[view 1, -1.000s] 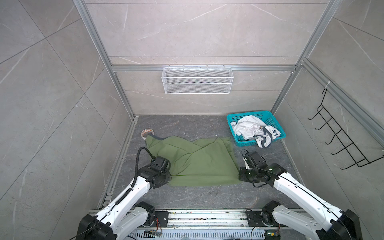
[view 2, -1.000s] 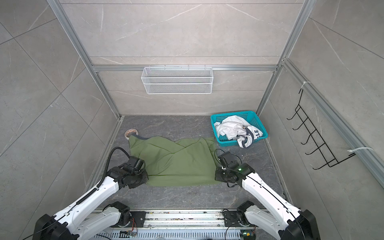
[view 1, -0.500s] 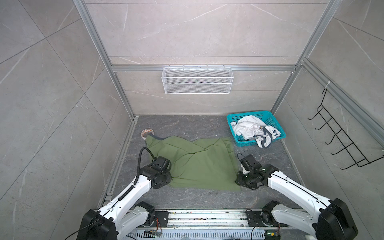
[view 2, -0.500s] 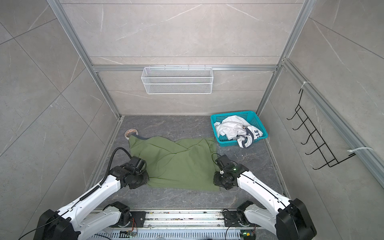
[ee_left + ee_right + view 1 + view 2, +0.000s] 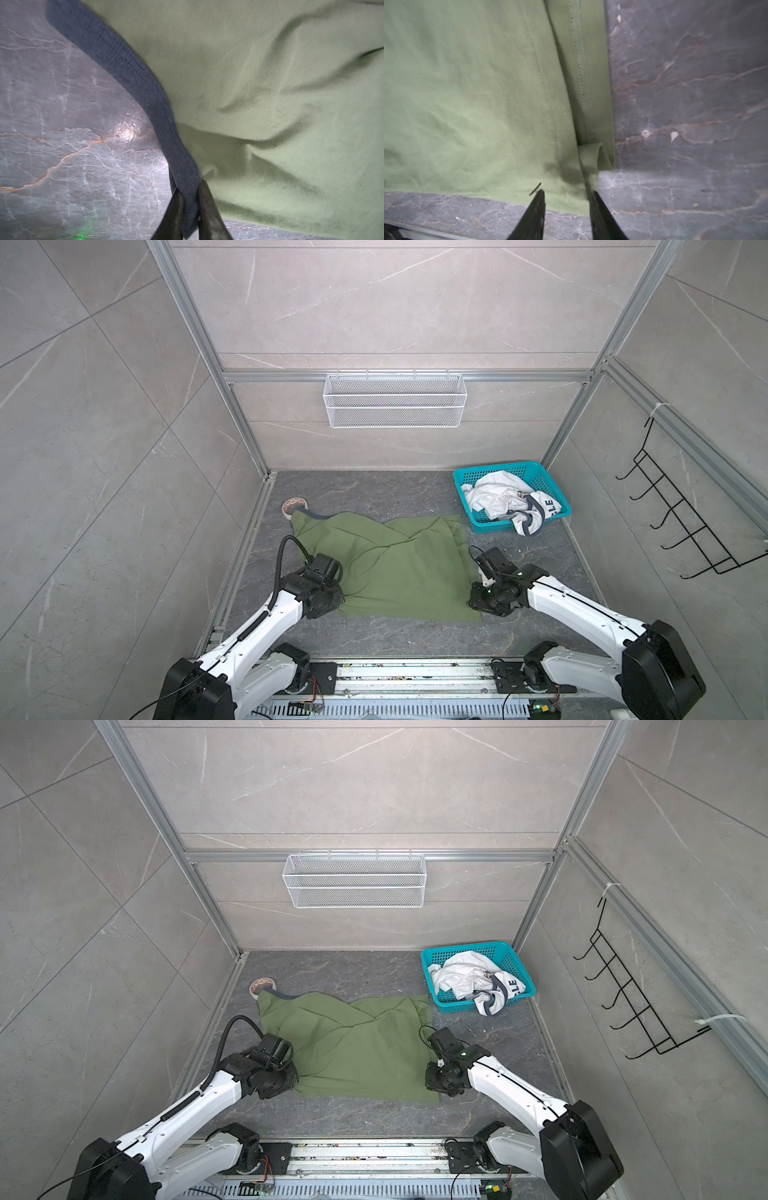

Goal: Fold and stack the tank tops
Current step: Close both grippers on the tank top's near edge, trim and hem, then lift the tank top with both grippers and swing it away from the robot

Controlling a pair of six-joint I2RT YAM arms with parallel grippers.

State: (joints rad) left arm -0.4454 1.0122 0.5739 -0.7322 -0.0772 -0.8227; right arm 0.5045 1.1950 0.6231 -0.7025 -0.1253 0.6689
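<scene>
The olive green tank top [image 5: 395, 564] [image 5: 357, 1048] lies spread on the dark stone floor, creased across its middle. My left gripper [image 5: 188, 187] is shut on its dark grey trim [image 5: 133, 68] at the near left edge. My right gripper [image 5: 566, 191] stands open just over the near right corner of the green cloth [image 5: 467, 93], where the hem curls up; nothing is pinched between its fingers. In both top views the wrists [image 5: 322, 589] [image 5: 442, 1073] hide the jaws. The white tank top [image 5: 498, 499] [image 5: 465, 977] lies crumpled in the teal basket [image 5: 488, 526], one end hanging over the rim.
A roll of tape [image 5: 294, 505] sits by the far left corner of the green top. A white wire basket [image 5: 395, 406] hangs on the back wall and a black hook rack [image 5: 685, 522] on the right wall. The arms' rail [image 5: 415, 672] runs along the front.
The right gripper opened and let go of the green top's right edge, then shifted nearer to its near right corner. The cloth's near edge lies slightly closer to the front. The left grip is unchanged.
</scene>
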